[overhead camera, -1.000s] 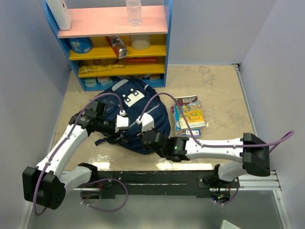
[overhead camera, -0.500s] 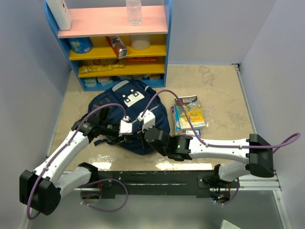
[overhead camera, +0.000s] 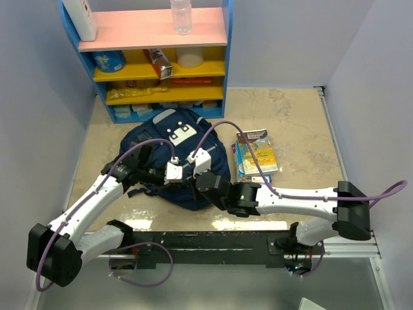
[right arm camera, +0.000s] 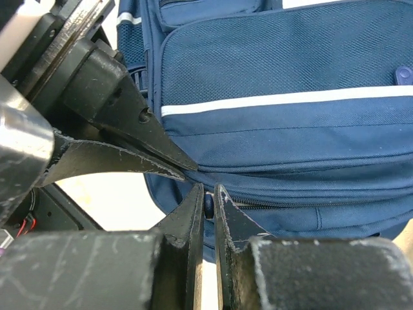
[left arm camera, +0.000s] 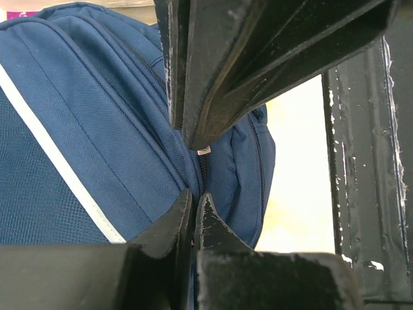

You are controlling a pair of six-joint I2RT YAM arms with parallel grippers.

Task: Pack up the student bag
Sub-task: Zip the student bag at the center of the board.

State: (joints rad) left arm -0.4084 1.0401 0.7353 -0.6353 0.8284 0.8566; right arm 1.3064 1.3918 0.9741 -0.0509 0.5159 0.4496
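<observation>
Student bag (overhead camera: 158,129): navy with grey stripes, lying flat on the table (overhead camera: 290,123) between the arm bases and the shelf unit (overhead camera: 142,29). Its long axis runs near to far, top toward the shelf. The zip line crosses its near end, right at both sets of fingertips.

Right gripper (right arm camera: 208,194): fingers almost together, pinching the dark zip pull (right arm camera: 208,205).

Left gripper (left arm camera: 194,194): fingers fully closed on bag fabric at the zip, tips just beside the right's. Neither arm is nearer.

Markings: white square patch (overhead camera: 182,134) with dark shapes, no legible text.

Picture books (overhead camera: 257,155): right of the bag, titles unreadable.

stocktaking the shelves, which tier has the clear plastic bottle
The pink top tier: the clear plastic bottle stands there; the yellow tiers below hold other items.
</observation>
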